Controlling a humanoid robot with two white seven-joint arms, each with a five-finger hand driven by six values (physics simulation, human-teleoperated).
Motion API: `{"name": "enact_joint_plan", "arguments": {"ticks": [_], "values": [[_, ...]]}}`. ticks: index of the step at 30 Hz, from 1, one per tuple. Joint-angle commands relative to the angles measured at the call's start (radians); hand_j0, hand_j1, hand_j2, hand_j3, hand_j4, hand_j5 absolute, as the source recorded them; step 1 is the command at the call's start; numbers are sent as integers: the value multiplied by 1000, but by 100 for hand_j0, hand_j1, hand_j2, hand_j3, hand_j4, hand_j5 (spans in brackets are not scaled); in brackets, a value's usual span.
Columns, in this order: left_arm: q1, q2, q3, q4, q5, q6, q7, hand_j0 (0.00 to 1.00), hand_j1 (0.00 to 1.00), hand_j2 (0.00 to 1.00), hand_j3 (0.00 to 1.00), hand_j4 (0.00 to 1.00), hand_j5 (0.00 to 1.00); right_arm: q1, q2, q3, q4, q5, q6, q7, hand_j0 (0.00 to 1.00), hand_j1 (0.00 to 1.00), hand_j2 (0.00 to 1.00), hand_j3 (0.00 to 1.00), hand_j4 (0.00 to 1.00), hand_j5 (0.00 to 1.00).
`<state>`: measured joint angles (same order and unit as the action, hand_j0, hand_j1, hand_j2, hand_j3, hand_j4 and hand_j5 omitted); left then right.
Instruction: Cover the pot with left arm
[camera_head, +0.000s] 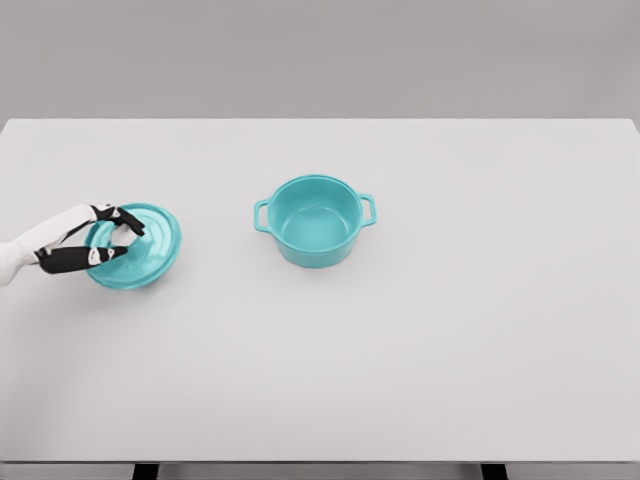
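Observation:
A teal pot (315, 220) with two side handles stands uncovered near the middle of the white table, its inside bare. To its left lies the matching teal lid (140, 247), tilted slightly, its left side raised. My left hand (112, 240) comes in from the left edge and has its dark-tipped fingers curled around the lid's knob at the lid's centre. The knob itself is hidden by the fingers. Less than a pot's width of bare table separates lid and pot. The right arm does not show.
The white table (450, 340) spans nearly the whole view, with its front edge near the bottom and a grey wall behind.

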<state>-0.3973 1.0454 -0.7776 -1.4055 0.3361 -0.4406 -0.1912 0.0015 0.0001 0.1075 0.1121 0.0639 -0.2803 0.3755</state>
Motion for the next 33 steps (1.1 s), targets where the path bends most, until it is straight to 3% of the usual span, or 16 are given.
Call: {"name": "enact_joint_plan", "arguments": {"ticks": [1, 33], "values": [[-2, -16, 1, -4, -11, 16, -1, 53, 53, 53, 53, 53, 53, 0, 0, 0, 0, 1, 0, 0, 100, 100, 100, 100, 100, 100], [-103, -65, 0, -135, -35, 92, -30, 53, 53, 53, 53, 53, 53, 0, 0, 0, 0, 1, 0, 0, 100, 100, 100, 100, 100, 100]]}}
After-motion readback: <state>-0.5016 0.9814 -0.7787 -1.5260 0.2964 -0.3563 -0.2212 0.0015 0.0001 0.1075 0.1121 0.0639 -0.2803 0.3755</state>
